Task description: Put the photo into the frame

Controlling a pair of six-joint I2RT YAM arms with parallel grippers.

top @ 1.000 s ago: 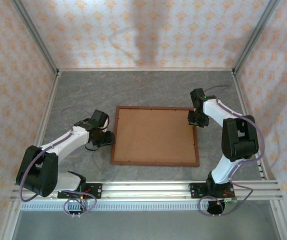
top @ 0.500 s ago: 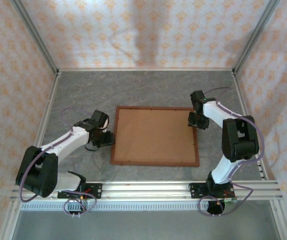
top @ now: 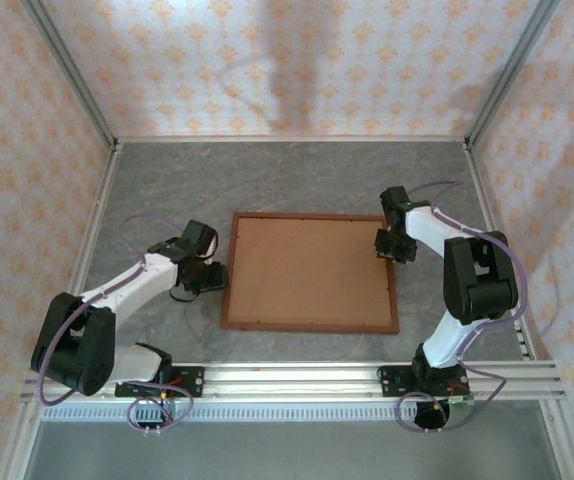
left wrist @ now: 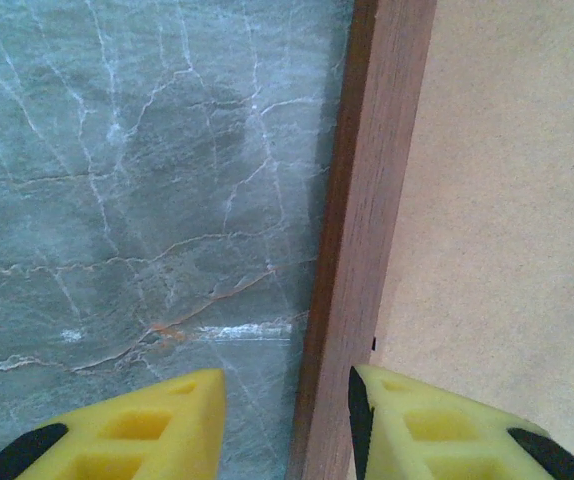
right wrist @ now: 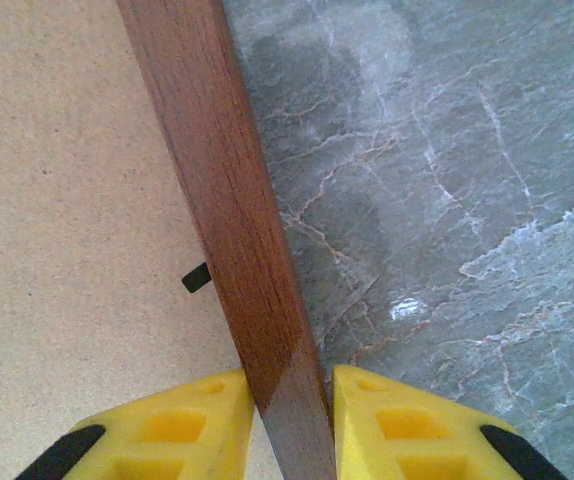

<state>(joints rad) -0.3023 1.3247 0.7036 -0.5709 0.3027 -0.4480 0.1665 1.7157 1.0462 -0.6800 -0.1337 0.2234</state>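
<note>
Up top, I see the frame [top: 307,326] lying flat in the middle of the desk [top: 267,180], backing board [top: 309,268] upward, one arm at each side.

Left wrist: my left pincer [left wrist: 285,388] stands partly open astride the left rail, with a gap on its outer side.

Right wrist: my right pincer [right wrist: 293,385] pinches the right rail, both fingers touching.

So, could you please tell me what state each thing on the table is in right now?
frame: lying flat on the table, back side up.
backing board: seated inside the frame, covering its opening.
left gripper: open, astride the frame's left rail.
right gripper: shut on the frame's right rail.
</note>
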